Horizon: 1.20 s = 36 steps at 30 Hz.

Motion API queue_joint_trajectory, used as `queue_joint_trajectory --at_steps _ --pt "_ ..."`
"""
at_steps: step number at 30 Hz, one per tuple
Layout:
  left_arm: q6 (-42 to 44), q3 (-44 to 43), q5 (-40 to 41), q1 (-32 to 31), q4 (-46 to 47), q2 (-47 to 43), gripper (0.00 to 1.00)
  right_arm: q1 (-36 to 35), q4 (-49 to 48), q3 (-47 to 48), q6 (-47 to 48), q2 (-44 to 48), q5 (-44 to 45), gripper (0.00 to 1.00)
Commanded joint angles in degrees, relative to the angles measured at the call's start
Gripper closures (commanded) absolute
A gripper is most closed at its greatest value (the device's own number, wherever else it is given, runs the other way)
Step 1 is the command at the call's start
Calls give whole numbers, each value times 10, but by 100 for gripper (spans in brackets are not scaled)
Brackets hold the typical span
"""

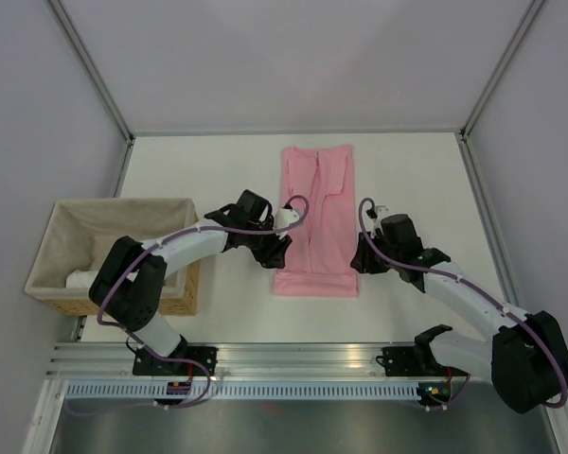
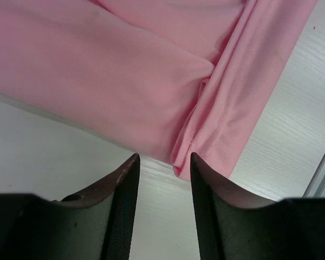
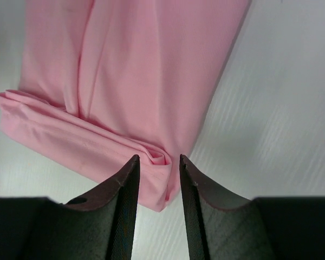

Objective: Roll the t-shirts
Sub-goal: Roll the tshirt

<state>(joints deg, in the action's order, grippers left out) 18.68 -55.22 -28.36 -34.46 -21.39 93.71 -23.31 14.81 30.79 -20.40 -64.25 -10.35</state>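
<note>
One t-shirt (image 1: 317, 213) lies as a long, narrow pink strip down the middle of the desk (image 1: 199, 170). Its far end is near the back edge, and its near end is turned over into a low roll. Bare desk runs on both sides of it, up to the right wall and, on the left, up to one wicker basket (image 1: 52, 246) at the desk's left edge. The basket holds one white bundle (image 1: 83, 280).

Two arms reach in, one to each near corner of the strip. The left arm (image 1: 185, 241) has the left jaws partly apart, and the shirt's hemmed corner (image 2: 184, 162) lies just ahead of their tips, not clamped. The right arm (image 1: 464, 293) has the right jaws partly apart too. The end of the roll (image 3: 157, 179) lies below their tips, with a sliver of desk showing beside it.
</note>
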Motion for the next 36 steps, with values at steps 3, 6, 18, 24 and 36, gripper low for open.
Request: queue_joint_trajectory --at_steps 3,6,18,24,36 --pt "12 -38 39 5 6 -90 52 4 0 60 144 50 -22 59" --pt "77 30 20 -9 34 -143 53 3 -50 38 234 99 -83 59" --pt "250 215 153 -190 193 -204 50 -103 19 -101 643 178 -159 54" --pt "271 226 161 -197 197 -175 51 -118 7 -112 679 135 -137 54" --pt "276 227 105 -196 138 -166 53 -119 -43 -116 705 47 -101 51"
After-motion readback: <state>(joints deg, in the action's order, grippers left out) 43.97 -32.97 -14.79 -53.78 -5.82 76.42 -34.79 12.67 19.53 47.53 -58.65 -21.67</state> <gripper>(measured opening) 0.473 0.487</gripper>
